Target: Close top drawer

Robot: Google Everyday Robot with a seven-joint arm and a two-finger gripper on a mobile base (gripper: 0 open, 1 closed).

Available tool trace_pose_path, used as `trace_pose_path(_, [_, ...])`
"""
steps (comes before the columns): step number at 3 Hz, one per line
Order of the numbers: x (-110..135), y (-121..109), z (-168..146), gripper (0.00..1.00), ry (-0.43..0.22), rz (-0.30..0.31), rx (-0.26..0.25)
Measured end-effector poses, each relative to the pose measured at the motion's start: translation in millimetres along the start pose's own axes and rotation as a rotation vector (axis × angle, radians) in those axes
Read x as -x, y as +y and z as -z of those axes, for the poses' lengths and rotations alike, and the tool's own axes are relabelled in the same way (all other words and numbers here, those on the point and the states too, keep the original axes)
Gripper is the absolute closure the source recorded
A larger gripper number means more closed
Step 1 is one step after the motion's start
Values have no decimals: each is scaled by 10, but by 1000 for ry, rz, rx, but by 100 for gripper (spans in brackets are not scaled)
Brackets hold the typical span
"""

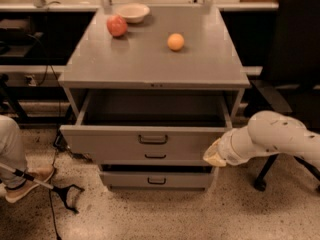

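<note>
**Operator:** What is the count?

**Inspector:** You have one cabinet (150,66) with three drawers, one bowl (132,12), one apple (116,25), one orange (175,41), and one gripper (215,154). The bowl, apple and orange all stand on the cabinet top. The apple is just beside the bowl and the orange is apart from both, to the right.

**Operator:** And the containers?

**Inspector:** Your top drawer (110,143) stands pulled well out of the cabinet, with its handle (153,139) centred on the front. Of its inside, only gray walls and shadow show. The middle drawer (120,157) and the bottom drawer (120,179) sit below it. I cannot tell what the bowl holds.

**Operator:** What about the gripper?

**Inspector:** It is at the right end of the top drawer's front, low on that front, and it looks to be against it. The arm (280,136) reaches in from the right. I cannot tell whether the gripper is spread or pressed together, and I see nothing held in it.
</note>
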State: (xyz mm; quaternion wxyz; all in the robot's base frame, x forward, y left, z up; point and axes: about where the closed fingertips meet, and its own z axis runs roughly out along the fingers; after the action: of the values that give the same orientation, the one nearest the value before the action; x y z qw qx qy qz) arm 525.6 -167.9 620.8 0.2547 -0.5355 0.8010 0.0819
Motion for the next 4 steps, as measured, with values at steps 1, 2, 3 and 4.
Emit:
trace_pose_path(1, [133, -496, -207, 100, -86, 26, -92])
trace_pose_path(2, [286, -934, -374, 100, -166, 60, -169])
trace_pose_path(3, [430, -1157, -434, 100, -207, 97, -206])
trace_pose_path(4, [453, -1199, -440, 100, -215, 105, -215])
